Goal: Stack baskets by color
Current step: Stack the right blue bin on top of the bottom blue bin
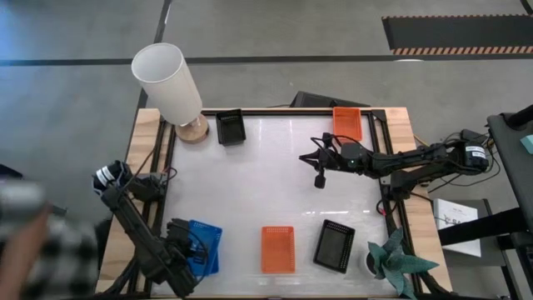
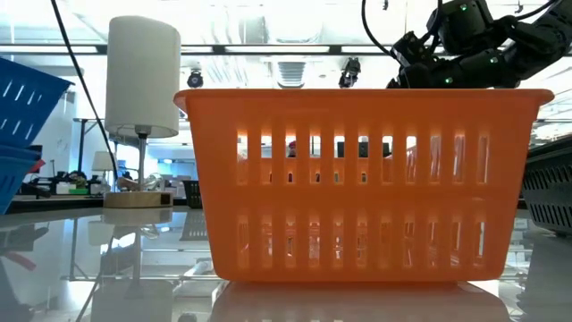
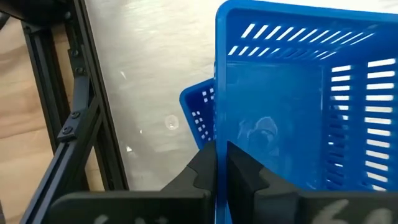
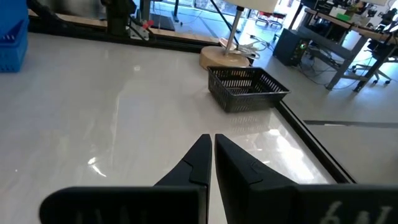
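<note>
My left gripper (image 1: pixel 183 243) (image 3: pixel 221 165) is at the table's near left corner, shut on a blue basket (image 1: pixel 206 242) (image 3: pixel 292 99). That basket hangs tilted over a second blue basket (image 3: pixel 198 115) (image 2: pixel 12 170). Near the front edge, an orange basket (image 1: pixel 278 248) (image 2: pixel 362 179) and a black basket (image 1: pixel 334 245) rest on their bottoms. At the far edge stand another black basket (image 1: pixel 231 127) (image 4: pixel 247 87) and another orange basket (image 1: pixel 347 122). My right gripper (image 1: pixel 319 178) (image 4: pixel 212 155) hovers shut and empty above the table's right middle. My left gripper pinches one side wall (image 3: pixel 220 118) of the blue basket at its rim, one finger inside the basket and one outside. The fingers come from above, pointing steeply down. The basket hangs tilted (image 2: pixel 31 94) above the other blue basket; whether the two touch, I cannot tell.
A white lampshade (image 1: pixel 169 81) on a wooden base stands at the far left corner. A green plant (image 1: pixel 398 262) sits at the near right corner. A black frame rail (image 3: pixel 74 106) runs along the table's left edge. A person's checked sleeve (image 1: pixel 37 246) shows off the left side.
</note>
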### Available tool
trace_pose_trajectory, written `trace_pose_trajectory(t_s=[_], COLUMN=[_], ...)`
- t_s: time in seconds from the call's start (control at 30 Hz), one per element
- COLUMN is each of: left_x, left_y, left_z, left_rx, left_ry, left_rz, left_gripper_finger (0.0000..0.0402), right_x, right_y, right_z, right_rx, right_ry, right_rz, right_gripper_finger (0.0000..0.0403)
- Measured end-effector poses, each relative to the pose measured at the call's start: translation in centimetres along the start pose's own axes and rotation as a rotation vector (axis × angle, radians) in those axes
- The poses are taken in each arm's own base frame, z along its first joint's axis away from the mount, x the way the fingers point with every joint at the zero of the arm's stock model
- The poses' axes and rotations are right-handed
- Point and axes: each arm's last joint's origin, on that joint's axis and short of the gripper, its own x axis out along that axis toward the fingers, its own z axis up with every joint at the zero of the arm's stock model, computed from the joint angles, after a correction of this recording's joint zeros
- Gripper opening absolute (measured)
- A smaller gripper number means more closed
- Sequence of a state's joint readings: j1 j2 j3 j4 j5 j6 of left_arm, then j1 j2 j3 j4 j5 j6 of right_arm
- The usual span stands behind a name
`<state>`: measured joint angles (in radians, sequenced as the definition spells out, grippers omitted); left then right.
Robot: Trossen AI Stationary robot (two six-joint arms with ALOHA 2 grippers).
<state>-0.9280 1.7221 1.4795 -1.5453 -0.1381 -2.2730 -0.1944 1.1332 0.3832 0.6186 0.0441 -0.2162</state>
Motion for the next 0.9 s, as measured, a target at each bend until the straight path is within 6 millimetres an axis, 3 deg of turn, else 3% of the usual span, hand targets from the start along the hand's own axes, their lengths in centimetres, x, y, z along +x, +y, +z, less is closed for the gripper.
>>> trace_pose_trajectory(t_s=[0.47, 0.9], left_x=[-1.3, -0.6], left_y=[-0.3, -1.0], left_z=[0.2, -0.4], left_rx=[-0.021, -0.025], left_ry=[0.071, 0.065], left_rz=[0.002, -0.002], left_gripper_finger=[0.0000, 0.0020], right_x=[0.0, 0.0], right_y=[0.0, 0.0], right_z=[0.0, 0.0], right_rx=[0.000, 0.000], right_ry=[0.000, 0.000], right_rz=[0.000, 0.000], right_gripper_finger=[0.0013, 0.0013])
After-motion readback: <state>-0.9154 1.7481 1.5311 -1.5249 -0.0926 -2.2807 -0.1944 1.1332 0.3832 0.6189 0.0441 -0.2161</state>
